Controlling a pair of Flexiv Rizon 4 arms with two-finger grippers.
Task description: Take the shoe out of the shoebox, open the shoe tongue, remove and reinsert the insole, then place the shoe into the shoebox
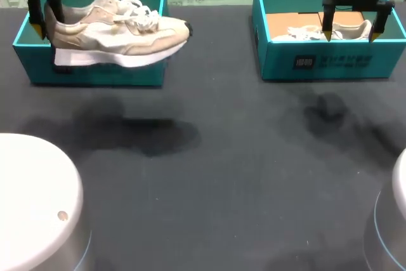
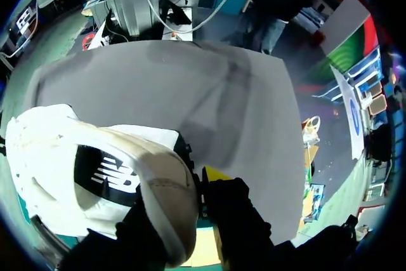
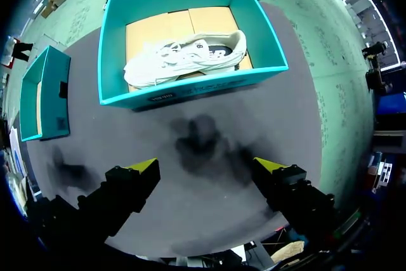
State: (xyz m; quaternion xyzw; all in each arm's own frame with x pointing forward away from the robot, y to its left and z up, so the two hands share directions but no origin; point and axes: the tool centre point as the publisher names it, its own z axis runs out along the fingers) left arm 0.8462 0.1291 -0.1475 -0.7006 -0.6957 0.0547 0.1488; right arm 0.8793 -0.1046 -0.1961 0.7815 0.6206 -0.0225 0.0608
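Evidently to clear the teal cardboard shoebox, my left hand grips the beige laced sneaker by its heel, level above it; my right hand hangs released.

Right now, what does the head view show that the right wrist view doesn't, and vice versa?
Head view only: the left gripper shut on the beige shoe, holding it up by the left shoebox. Right wrist view only: the white shoe end to end on the cardboard floor of the right shoebox. Both: the two teal boxes, part of the white shoe, the open right gripper.
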